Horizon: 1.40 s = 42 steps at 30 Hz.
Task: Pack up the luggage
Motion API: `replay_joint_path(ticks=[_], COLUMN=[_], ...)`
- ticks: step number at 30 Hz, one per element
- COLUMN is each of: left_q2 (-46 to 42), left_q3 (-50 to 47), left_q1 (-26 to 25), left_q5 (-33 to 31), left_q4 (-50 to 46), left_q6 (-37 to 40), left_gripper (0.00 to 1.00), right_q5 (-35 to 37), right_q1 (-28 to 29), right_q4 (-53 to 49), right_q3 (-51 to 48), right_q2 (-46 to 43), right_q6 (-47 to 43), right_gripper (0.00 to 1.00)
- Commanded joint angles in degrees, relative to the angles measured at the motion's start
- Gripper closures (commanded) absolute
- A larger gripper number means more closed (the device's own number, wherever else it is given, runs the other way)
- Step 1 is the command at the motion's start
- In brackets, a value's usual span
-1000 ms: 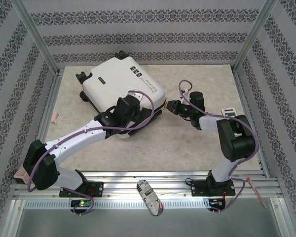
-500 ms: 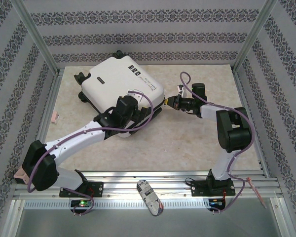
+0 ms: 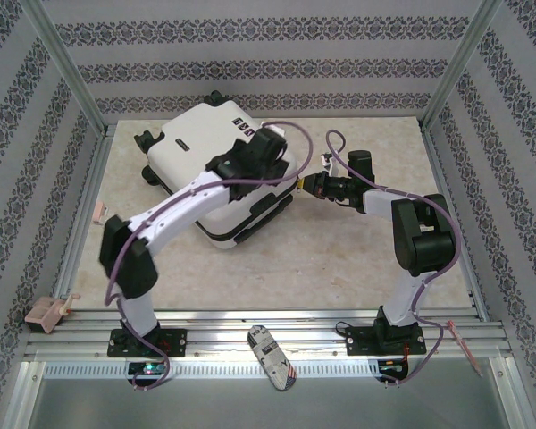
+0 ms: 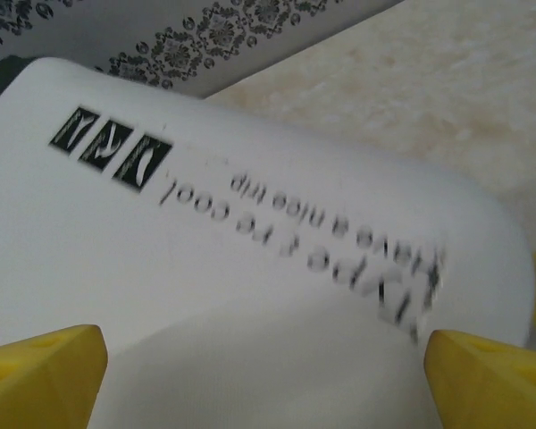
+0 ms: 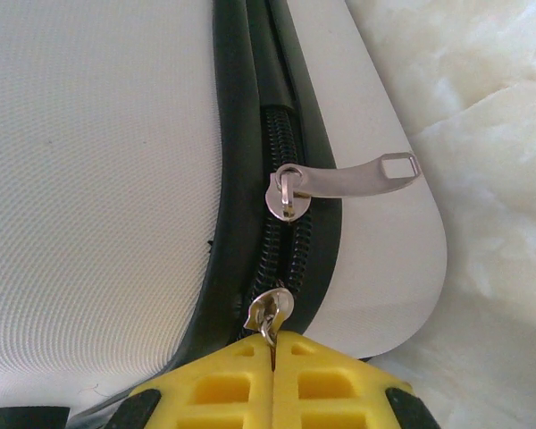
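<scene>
The right gripper's fingers are pressed tight together on the lower zipper pull, whose tab disappears between the yellow pads at the rounded right corner of the luggage. The luggage lies flat and closed on the table, white shell up. A second pull lies loose on the black zipper band just beyond the pinched one, its tab flopped across the lower shell. The left gripper hangs over the luggage's lid near that same corner, its jaws spread wide above the printed lettering and gripping nothing; whether it touches the shell I cannot tell. The step looks like running the slider along the band to open the luggage. To do it well, the pull should follow the line of the teeth and bend with the corner's curve rather than tug outward from the shell, since the thin metal tab could slip from the pads. The light luggage may slide or turn under the drag, so the left gripper would do best bearing down on the lid as a brace.
</scene>
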Motion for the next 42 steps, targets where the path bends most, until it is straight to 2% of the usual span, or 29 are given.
replay_joint_path(ticks=[1, 7, 10, 13, 17, 22, 25, 31, 36, 42], left_q2=[7.5, 25.1, 29.6, 30.1, 27.1, 16.4, 10.4, 1.2, -2.2, -2.5], left_q3=[11.2, 36.8, 42.7, 42.2, 35.8, 16.2, 6.3, -8.8, -16.1, -19.7], left_q1=[0.4, 0.4, 0.4, 0.4, 0.0, -2.1, -2.7, -3.1, -3.1, -3.1], left_q5=[-4.7, -10.1, -9.7, -8.5, -6.9, -4.0, -1.5, -0.7, -0.8, -0.3], left_q4=[-10.4, -24.5, -27.2, -28.5, -29.9, -21.3, -17.5, -14.2, -13.2, -12.7], left_q6=[0.8, 0.6, 0.8, 0.3, -0.8, -1.2, -3.1, -6.7, -8.2, -9.1], left_gripper=[0.06, 0.05, 0.06, 0.08, 0.14, 0.15, 0.15, 0.16, 0.17, 0.17], right_q5=[-2.6, -2.7, -2.8, -2.9, -2.8, -1.6, -1.2, 2.7, 5.5, 6.8], right_q1=[0.9, 1.2, 1.6, 1.9, 2.5, 4.0, 6.3, 12.0, 11.8, 9.5], right_q4=[6.0, 6.7, 6.9, 7.4, 8.6, 10.0, 12.1, 15.3, 12.8, 5.0], right_q3=[0.1, -0.1, -0.4, -0.8, -2.4, -6.5, -9.7, -15.4, -17.1, -13.1], right_q2=[-1.9, -2.0, -2.2, -2.4, -3.1, -5.9, -7.2, -10.2, -13.8, -15.2], right_q6=[0.2, 0.8, 0.7, 0.9, 1.6, 2.3, 3.6, 6.3, 6.0, 1.9], right_gripper=[1.00, 1.00, 1.00, 1.00, 1.00, 1.00, 1.00, 1.00, 1.00, 1.00])
